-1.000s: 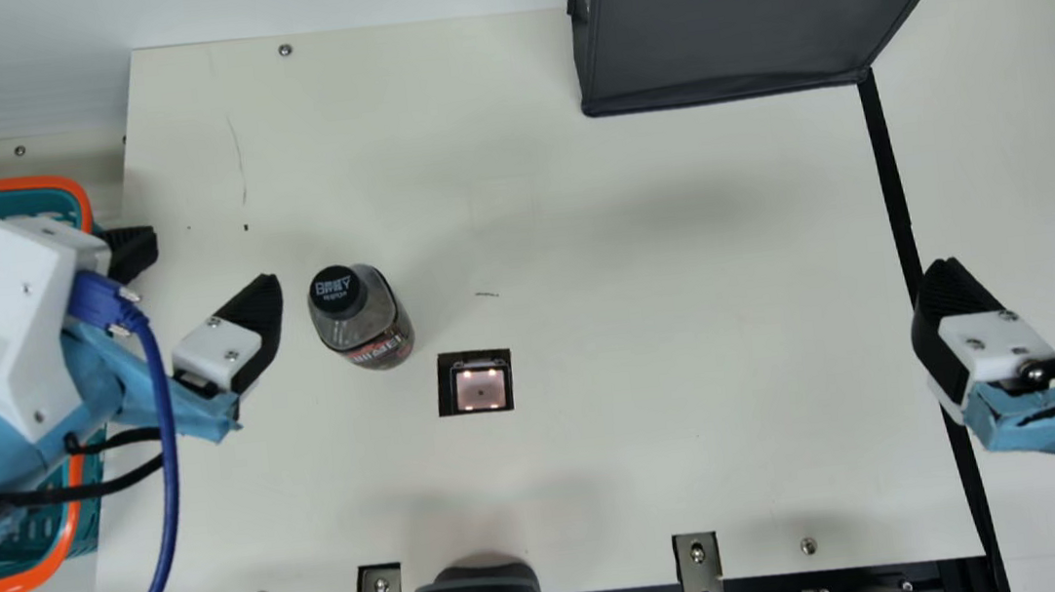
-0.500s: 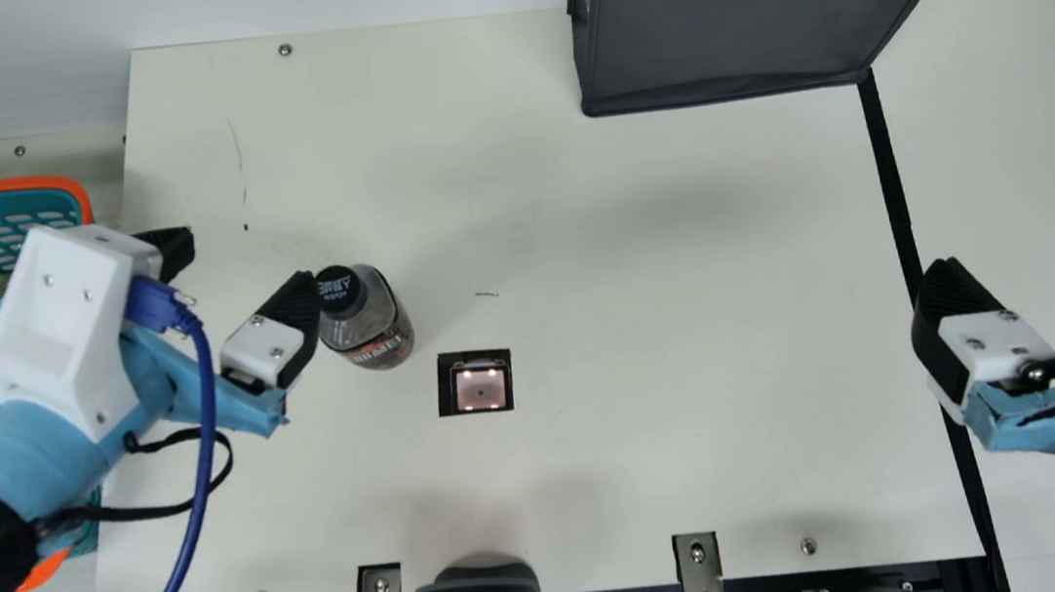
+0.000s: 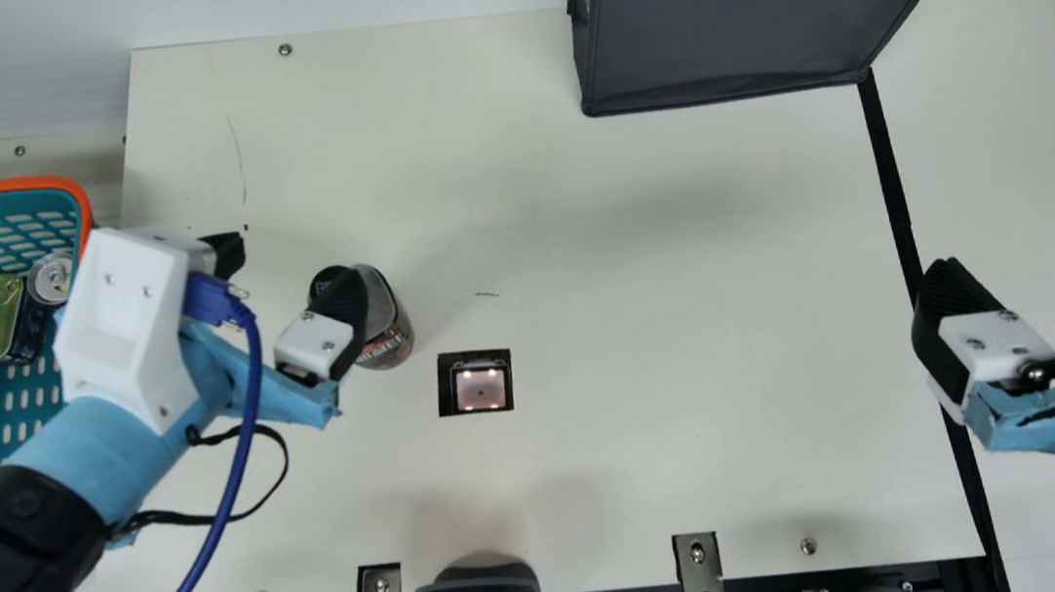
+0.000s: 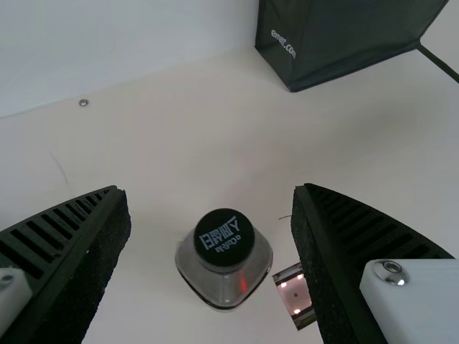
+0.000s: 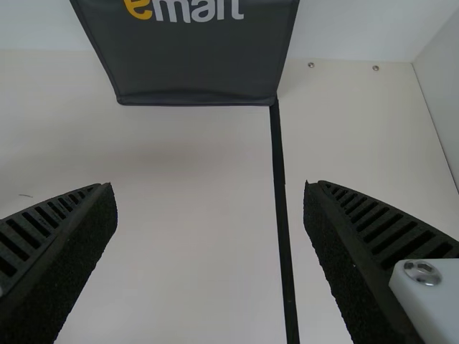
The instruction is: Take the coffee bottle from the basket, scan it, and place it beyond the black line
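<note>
Left pincer (image 3: pixel 297 255) gapes wide near the upright, squarish, see-through coffee bottle (image 3: pixel 382 303), black-capped.

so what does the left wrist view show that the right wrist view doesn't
Left wrist view: the coffee bottle, upright with its dark cap on, the lit scanner window beside it, and the left tool, open.

Right wrist view: the right tool, also open, and a pale side wall.

Both: the dark bag, the black line running from its corner, the pale table and the small dark mark on it.
</note>
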Controlling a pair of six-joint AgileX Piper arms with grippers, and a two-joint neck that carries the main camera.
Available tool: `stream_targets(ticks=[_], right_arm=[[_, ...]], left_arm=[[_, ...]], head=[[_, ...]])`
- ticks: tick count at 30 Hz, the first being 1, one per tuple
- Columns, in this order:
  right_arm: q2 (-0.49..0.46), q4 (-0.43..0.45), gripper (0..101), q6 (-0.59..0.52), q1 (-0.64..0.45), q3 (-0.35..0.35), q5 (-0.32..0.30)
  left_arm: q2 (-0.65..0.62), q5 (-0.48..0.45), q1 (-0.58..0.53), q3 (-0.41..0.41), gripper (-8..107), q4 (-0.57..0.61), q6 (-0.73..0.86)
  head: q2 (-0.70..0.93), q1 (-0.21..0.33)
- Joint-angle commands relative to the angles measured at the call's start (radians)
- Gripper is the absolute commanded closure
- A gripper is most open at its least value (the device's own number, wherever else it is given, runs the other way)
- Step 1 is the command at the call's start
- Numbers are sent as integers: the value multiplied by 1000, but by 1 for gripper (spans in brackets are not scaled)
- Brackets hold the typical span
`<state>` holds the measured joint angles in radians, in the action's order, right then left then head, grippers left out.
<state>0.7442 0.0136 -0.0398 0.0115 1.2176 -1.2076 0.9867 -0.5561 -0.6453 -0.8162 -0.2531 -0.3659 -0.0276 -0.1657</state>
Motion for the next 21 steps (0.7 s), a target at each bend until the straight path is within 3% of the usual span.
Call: stream_targets(ticks=[1, 21], right_arm=[[0, 0, 10, 0, 0, 0, 0], [0, 0, 10, 0, 0, 0, 0]], left_arm=[[8, 4, -27, 5, 9, -37, -85], [57, 34, -130, 96, 9, -251, -408]], head=[[0, 27], [0, 27]])
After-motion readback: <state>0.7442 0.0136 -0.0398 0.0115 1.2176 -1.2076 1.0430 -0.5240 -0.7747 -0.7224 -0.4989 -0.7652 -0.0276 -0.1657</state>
